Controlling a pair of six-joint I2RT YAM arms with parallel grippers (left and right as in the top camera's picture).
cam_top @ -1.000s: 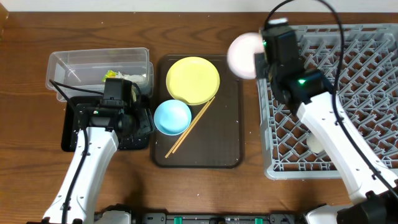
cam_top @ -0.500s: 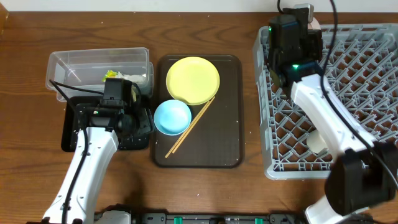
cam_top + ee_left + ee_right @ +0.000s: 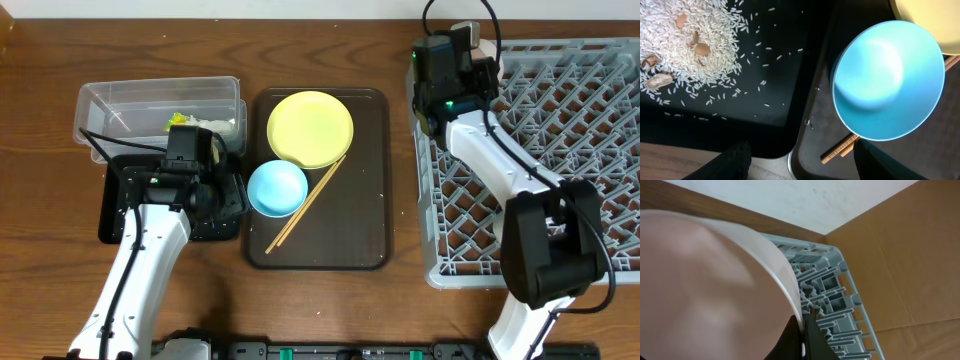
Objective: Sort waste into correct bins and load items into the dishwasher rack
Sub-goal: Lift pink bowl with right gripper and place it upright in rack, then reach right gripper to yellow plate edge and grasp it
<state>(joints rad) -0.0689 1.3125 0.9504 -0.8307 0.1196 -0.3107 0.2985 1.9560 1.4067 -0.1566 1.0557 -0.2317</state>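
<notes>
My right gripper [image 3: 802,319] is shut on the rim of the white bowl [image 3: 705,285], which stands on edge over the far left corner of the grey dishwasher rack [image 3: 832,297]. From overhead only a sliver of the bowl [image 3: 488,50] shows beside the right gripper [image 3: 470,47]. My left gripper [image 3: 807,165] hangs open and holds nothing. It straddles the edge between the black tray [image 3: 775,75], with its rice grains [image 3: 695,45], and the brown tray. The light blue bowl [image 3: 888,80], chopsticks [image 3: 305,205] and yellow plate [image 3: 310,128] lie on the brown tray.
The clear tub [image 3: 110,100] at the back left holds the green-and-yellow wrapper [image 3: 180,118]. The brown serving tray [image 3: 370,220] lies between the bins and the rack [image 3: 580,150]. My right arm stretches across the rack's left half.
My right arm carried the white bowl from left of the rack to its far left corner and turned it on edge. The left arm stayed still.
</notes>
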